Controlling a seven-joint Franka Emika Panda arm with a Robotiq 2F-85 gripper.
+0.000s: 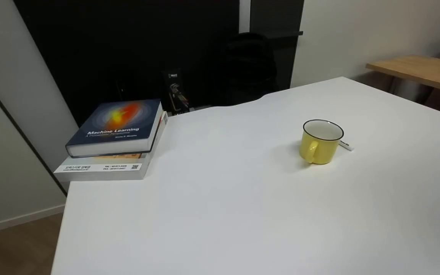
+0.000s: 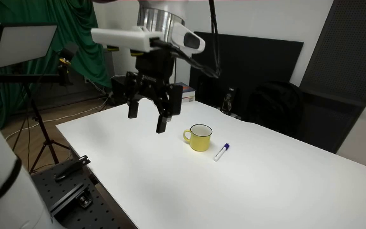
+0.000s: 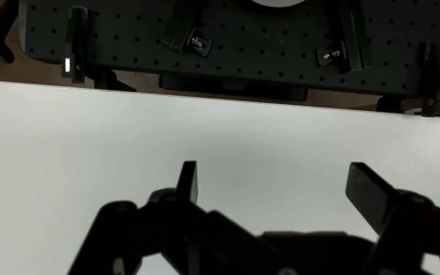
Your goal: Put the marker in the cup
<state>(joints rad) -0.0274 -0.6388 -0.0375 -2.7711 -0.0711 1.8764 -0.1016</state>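
The yellow cup (image 1: 326, 152) stands upright on the white table in both exterior views (image 2: 200, 142). Its inside is white with a dark rim, and its handle sticks out to one side. The white marker with a blue cap (image 2: 221, 153) lies on the table beside the cup, apart from it. In an exterior view the marker (image 1: 346, 145) is partly hidden behind the cup. My gripper (image 2: 147, 117) is open and empty, above the table and away from both. Its spread fingers also show in the wrist view (image 3: 272, 176), where neither cup nor marker is in view.
A stack of books (image 1: 115, 131) lies at a table (image 1: 212, 214) corner. A black perforated mounting plate (image 3: 243, 49) runs along the table's edge by the robot base. A light panel on a tripod (image 2: 24, 44) stands beside the table. A black backpack (image 1: 248, 68) is behind the table.
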